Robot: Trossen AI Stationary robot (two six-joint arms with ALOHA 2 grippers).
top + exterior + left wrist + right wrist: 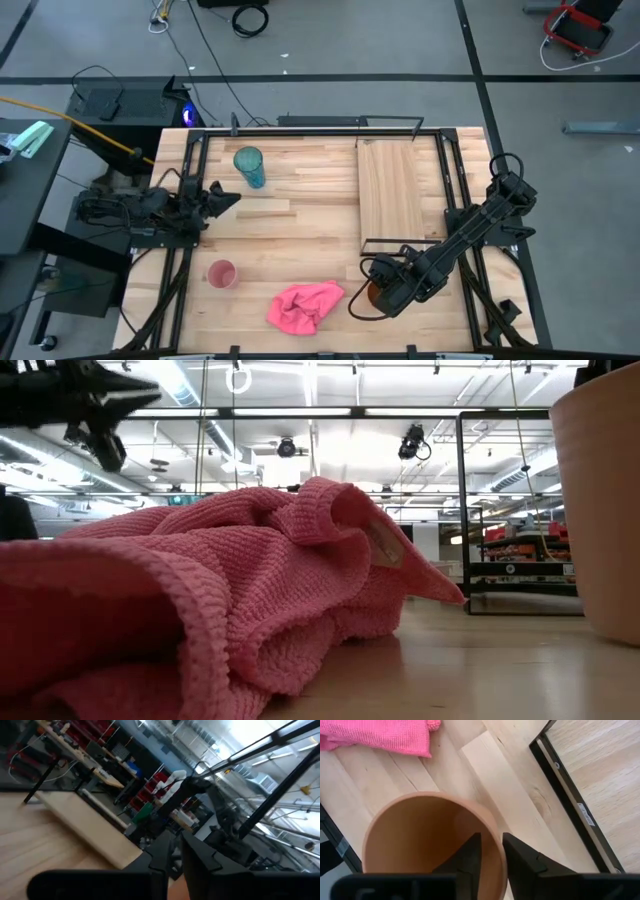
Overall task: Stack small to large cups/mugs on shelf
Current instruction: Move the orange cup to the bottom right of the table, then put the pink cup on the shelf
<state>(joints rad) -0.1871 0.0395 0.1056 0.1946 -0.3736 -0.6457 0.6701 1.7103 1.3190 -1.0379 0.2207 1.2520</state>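
The orange cup [374, 293] stands upright, mouth up, on the table's near right part, close to the shelf's near end. It also shows in the low view [603, 500]. My right gripper [491, 851] is partly open at its rim. The teal cup [249, 166] stands on its base at the far left. The small pink cup [221, 274] stands mouth up at the near left. The shelf [398, 185], a light board in a black wire frame, lies on the right. My left gripper [228, 198] hovers shut and empty between the teal and pink cups. My right gripper is partly open astride the orange cup's wall at the rim [495, 836], one finger [468, 854] inside the cup and one [521, 857] outside. The fingers come from above, pointing down. The cup is upright, and its base looks to be on the table [612, 632].
A crumpled pink cloth [305, 305] lies near the table's front edge, left of the orange cup, and fills the low view [220, 590]. The shelf's black wire frame [570, 795] runs close beside the cup. Bare tabletop lies between the cups and the shelf.
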